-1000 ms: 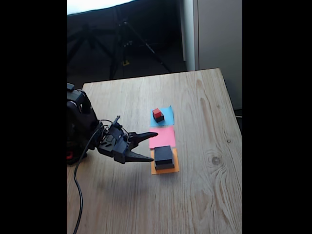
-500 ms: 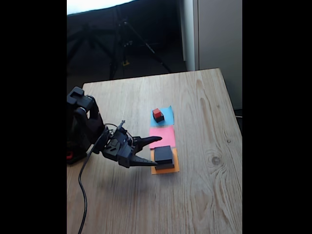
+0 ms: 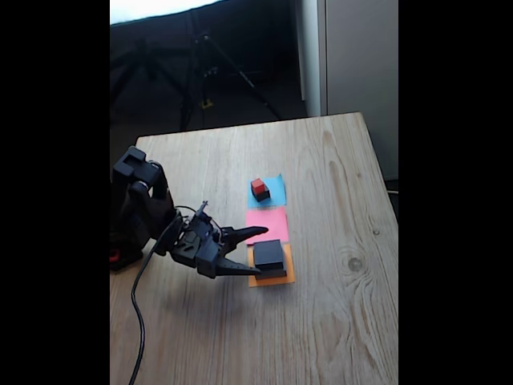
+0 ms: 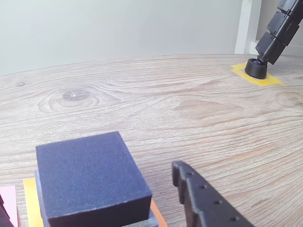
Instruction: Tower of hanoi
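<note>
Pale wood-grain table, with a dark tripod standing on the floor behind it in the fixed view. Three paper squares sit in a row near the middle of the tabletop: a blue paper square farthest back, a pink paper square in the middle and an orange paper square nearest the camera.

On the orange one there's a stack — the medium black block sitting on top of the large flat grey block, whose edge peeks out underneath in the wrist view. On the blue square, the tiniest red cube rests on the small black cube.

The black arm comes in from the left of the fixed view, cable trailing down the table, and the gripper is right at the stack's left side with its fingers spread apart, not holding anything. One fingertip points over the pink square, the other lies low by the orange square's left edge. In the wrist view one studded finger sits just right of the black block, with a gap between them. Over at the far right of that view, a black stand foot rests on a yellow tape patch.
</note>
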{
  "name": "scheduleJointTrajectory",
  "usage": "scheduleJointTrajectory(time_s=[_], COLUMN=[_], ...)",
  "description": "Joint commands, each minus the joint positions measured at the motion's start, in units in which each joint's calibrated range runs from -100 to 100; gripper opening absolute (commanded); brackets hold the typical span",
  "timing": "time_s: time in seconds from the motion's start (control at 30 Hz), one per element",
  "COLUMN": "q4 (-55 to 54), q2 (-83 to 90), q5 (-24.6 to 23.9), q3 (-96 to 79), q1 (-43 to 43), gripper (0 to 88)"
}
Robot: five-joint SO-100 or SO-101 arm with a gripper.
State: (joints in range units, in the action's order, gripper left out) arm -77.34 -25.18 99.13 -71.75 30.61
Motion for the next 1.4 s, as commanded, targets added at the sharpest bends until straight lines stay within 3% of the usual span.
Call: scheduleJointTrajectory(time_s=[0.0, 1.37], q4=[-2.3, -8.0], q2=[-0.8, -8.4], q5=[0.9, 0.9], q3=[1.6, 3.0], q1=[-0.6, -2.0], gripper=[46.6, 45.8])
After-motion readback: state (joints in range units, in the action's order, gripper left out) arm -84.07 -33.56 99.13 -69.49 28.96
